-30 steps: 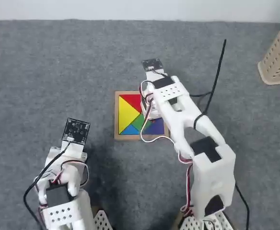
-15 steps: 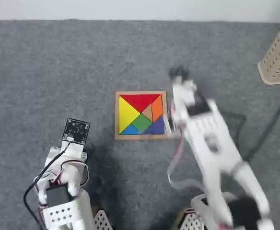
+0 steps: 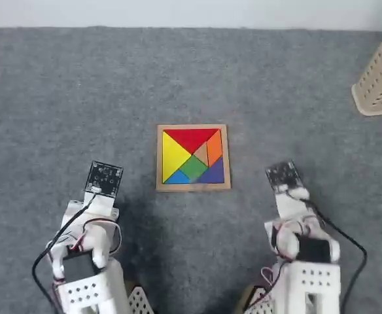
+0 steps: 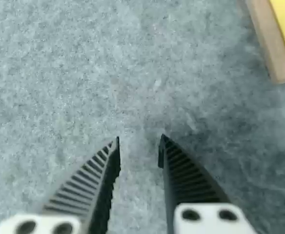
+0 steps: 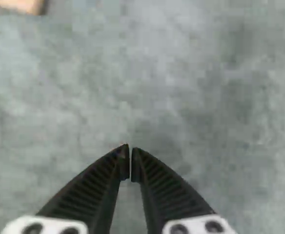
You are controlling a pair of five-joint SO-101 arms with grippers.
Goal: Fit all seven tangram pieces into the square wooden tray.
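Your right claw has pulled back off tray, shut, empty; left claw ajar, empty. Tray prob. full, task done.

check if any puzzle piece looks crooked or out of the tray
Nothing stands out: the seven pieces lie flat inside the tray, filling the square; the left gripper and right gripper hang clear of it.

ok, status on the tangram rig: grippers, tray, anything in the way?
Left gripper open, empty, over carpet. Right gripper shut, empty. Tray full, seven tangram pieces seated. Basket at far edge, well apart from tray.
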